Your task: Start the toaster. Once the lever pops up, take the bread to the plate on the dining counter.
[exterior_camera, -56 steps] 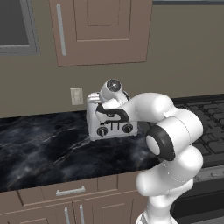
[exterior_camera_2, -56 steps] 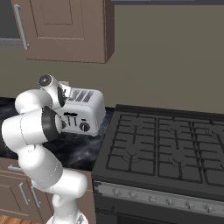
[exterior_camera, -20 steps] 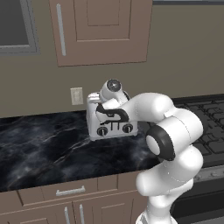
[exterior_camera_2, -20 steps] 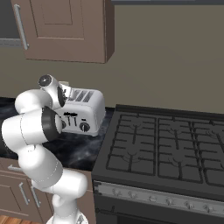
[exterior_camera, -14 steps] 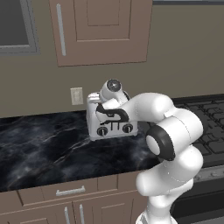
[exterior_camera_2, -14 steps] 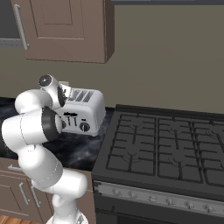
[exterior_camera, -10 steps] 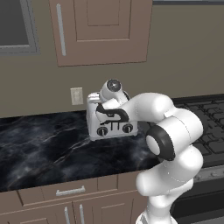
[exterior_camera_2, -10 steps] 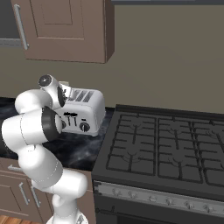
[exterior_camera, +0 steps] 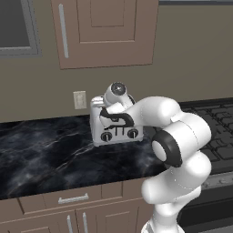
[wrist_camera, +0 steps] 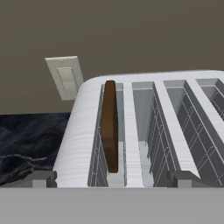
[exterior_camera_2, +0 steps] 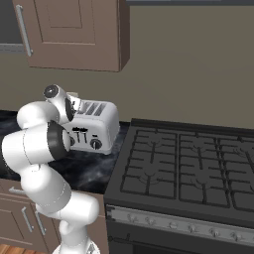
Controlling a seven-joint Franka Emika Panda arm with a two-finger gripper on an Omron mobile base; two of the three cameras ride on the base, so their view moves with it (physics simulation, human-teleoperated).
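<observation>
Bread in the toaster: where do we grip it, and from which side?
Grip the bread's exposed top edge, coming straight down from above the toaster. It stands upright in the outermost slot nearest the wall outlet, so likely only its flat faces near the top offer purchase; one finger each side.

From the left base view my own arm covers the top and right side of the toaster [exterior_camera: 116, 132], so I can't see its slots there. In the hand view the bread [wrist_camera: 109, 124] sits edge-on, its lower part sunk in the slot, and the toaster's rightmost slot is cut off by the frame edge.
</observation>
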